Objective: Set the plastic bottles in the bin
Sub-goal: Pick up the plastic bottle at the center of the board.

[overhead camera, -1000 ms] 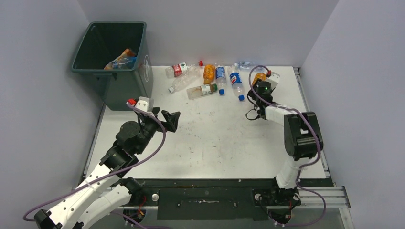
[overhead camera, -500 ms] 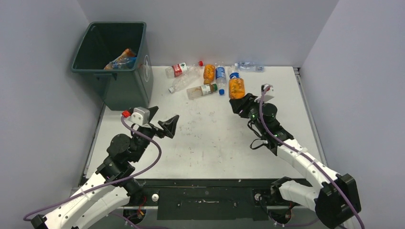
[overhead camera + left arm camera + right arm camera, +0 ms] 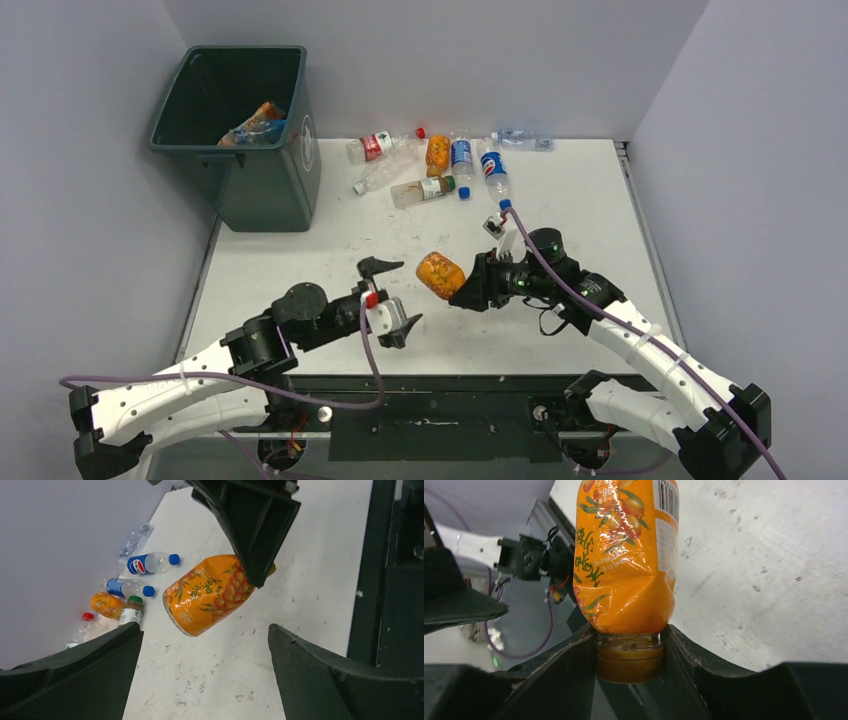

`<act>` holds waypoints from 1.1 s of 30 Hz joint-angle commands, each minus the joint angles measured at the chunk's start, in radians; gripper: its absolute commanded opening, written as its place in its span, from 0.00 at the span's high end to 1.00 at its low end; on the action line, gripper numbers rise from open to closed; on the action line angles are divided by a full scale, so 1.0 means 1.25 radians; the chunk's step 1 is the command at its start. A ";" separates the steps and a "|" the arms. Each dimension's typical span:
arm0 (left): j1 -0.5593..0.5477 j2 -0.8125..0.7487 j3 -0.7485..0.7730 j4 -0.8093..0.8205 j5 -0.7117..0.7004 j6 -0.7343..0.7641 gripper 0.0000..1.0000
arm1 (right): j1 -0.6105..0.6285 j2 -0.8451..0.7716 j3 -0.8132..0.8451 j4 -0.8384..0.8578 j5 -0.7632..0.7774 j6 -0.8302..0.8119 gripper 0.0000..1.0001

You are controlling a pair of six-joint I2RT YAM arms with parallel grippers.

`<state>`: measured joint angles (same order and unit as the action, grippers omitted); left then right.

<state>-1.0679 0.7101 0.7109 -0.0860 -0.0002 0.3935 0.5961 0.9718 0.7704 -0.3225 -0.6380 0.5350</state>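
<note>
The top view looks down from high above the near edge, over the whole bench (image 3: 600, 200). The left wrist view looks out through the left pincer (image 3: 203, 629), close on the orange bottle (image 3: 210, 592). The right wrist view sits even closer, behind the right pincer (image 3: 629, 630); all three share that bottle.

Hidden, clipped or unreadable bits

In the right wrist view the orange bottle (image 3: 624, 555) is cut off by the top edge, and the right gripper (image 3: 629, 655) fingers (image 3: 694, 665) cover the cap's sides. From the left wrist cam its cap end sits behind a dark finger. Label print is too small to read from the top cam. Inside the bin (image 3: 262, 190) the heap (image 3: 256, 124) (jammed in one corner) overlaps, so no. of bottles can't be told. The clear bottle (image 3: 522, 138) by the far wall is faint, outline vague. On the left gripper (image 3: 204, 680) both fingers (image 3: 75, 680) run off the btm edge.
</note>
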 commanded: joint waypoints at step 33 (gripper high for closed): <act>-0.124 0.095 -0.006 -0.068 -0.054 0.398 0.61 | 0.165 0.004 0.089 -0.029 -0.045 -0.010 0.44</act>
<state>-1.2167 0.8558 0.6811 -0.2497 -0.1211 0.9463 0.7883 1.0058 0.8207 -0.4248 -0.7208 0.5198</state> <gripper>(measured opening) 0.567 0.441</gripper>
